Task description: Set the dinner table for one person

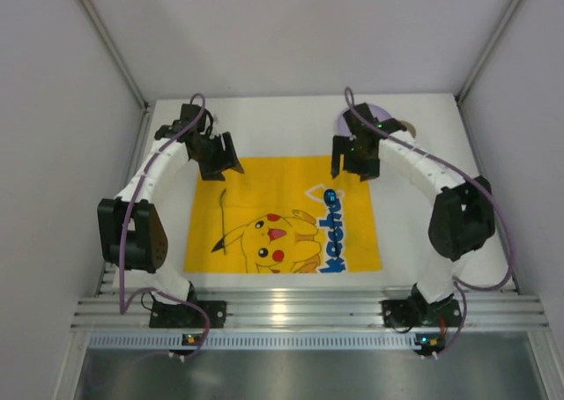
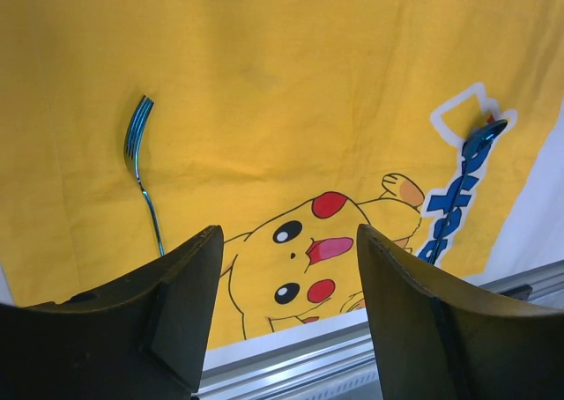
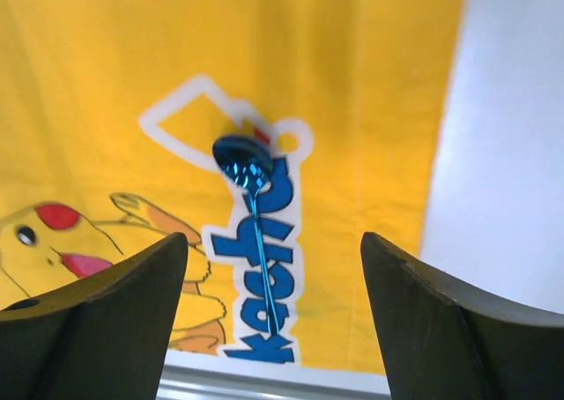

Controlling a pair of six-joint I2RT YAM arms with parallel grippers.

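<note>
Rail (image 1: pixel 308 310): ribbed silver, nearest of all, on the base side of both jaws.
Mat (image 1: pixel 264 184): yellow Pikachu cloth, flat on the desk (image 1: pixel 282 122), spreading nearward from under both jaws.
Fork (image 2: pixel 141 184): blue, on the mat, left of the left jaws in their own view (untouched).
Spoon (image 3: pixel 244 164): blue, on the mat's blue lettering, framed in the right jaws' gap, clear of them.
Left jaws: apart, holding nothing, over the mat's far left corner.
Right jaws: apart, holding nothing, over the mat's far right corner.
Desk: plain white, a band showing beyond both jaws.
</note>
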